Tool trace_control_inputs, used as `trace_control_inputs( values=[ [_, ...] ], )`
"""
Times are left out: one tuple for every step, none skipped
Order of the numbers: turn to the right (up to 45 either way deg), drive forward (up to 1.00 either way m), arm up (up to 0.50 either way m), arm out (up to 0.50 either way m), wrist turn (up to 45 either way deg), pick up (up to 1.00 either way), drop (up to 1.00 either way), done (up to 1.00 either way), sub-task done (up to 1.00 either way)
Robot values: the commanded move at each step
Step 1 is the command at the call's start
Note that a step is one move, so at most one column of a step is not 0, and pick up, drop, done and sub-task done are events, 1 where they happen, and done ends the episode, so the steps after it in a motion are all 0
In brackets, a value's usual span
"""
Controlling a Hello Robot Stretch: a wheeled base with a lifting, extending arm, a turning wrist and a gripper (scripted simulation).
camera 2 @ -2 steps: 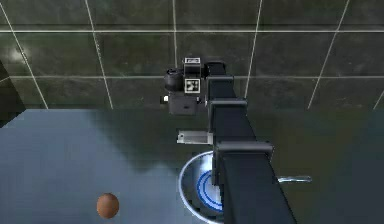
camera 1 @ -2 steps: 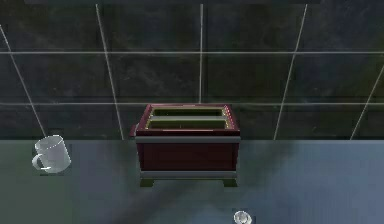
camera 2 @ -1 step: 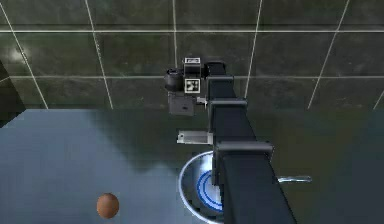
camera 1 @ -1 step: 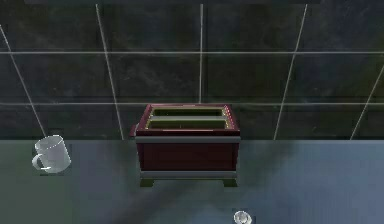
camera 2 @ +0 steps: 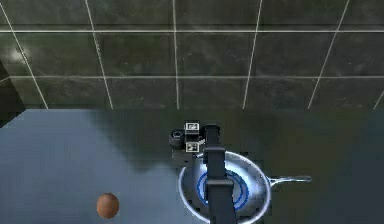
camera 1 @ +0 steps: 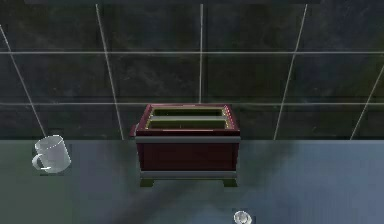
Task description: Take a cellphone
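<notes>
Gripper (camera 2: 183,143) hangs above counter (camera 2: 60,150), just by pan (camera 2: 262,186). Finger state & load: can't tell. Cellphone spot: can't tell. Nearby: 1 toaster (camera 1: 188,145), 1 mug (camera 1: 50,154), 1 brown egg-like blob (camera 2: 108,206). Risk: reach clips pan, or grabs wrong obj.

**Item: cellphone.** Among the shapes before you, you could not tell it by form or colour, so pose and place were left unentered.

**Associated item: gripper (camera 2: 175,142).** It had a dark body and two thin fingers. It stood over the counter (camera 2: 70,160), close to the counter's back edge at the wall, and a little toward the arm side view's right.

**Load:** the fingers read dark against the dark counter top, and you could not tell whether they held anything.
</notes>
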Motion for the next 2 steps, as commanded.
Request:
trace_control_inputs(
  values=[
    [0.0, 0.0, 0.0, 0.0, 0.0, 1.0, 0.0, 0.0, 0.0],
    [0.0, 0.0, 0.1, 0.0, 0.0, 0.0, 0.0, 0.0, 0.0]
  ],
)
